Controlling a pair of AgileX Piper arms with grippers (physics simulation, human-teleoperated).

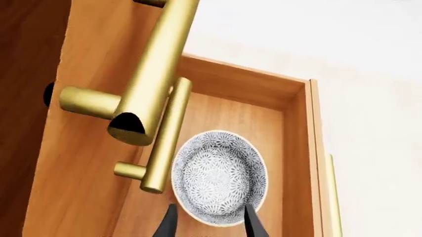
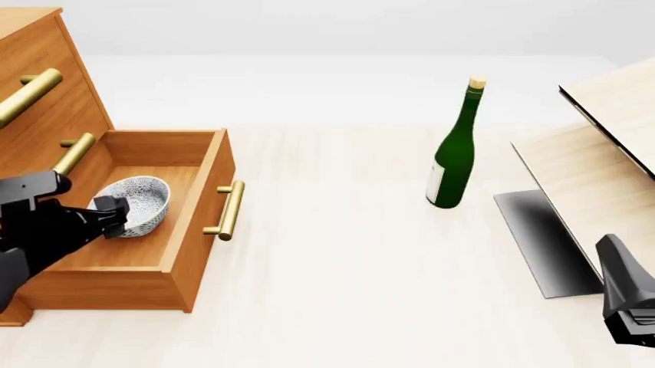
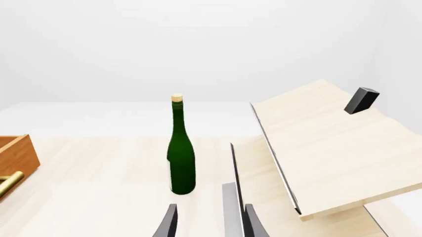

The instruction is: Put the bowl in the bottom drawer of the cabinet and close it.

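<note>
The orange-brown cabinet (image 2: 41, 84) stands at the table's left. Its bottom drawer (image 2: 208, 180) is pulled out, brass handle (image 2: 227, 211) facing right. The speckled white bowl (image 2: 140, 204) lies inside it, tilted, on the drawer floor. My left gripper (image 2: 110, 208) hangs in the drawer at the bowl's near side. In the left wrist view its two dark fingertips (image 1: 170, 219) stand apart over the near rim of the bowl (image 1: 220, 173), so the gripper (image 1: 209, 222) is open. My right gripper (image 2: 614, 253) waits at the front right, open and holding nothing (image 3: 209, 219).
A green wine bottle (image 2: 453, 153) stands mid-table. Pale wood slanted panels (image 2: 603, 138) on a grey base (image 2: 542, 238) fill the right side, just ahead of the right gripper. The upper drawers' brass handles (image 2: 29, 96) jut out above the left arm.
</note>
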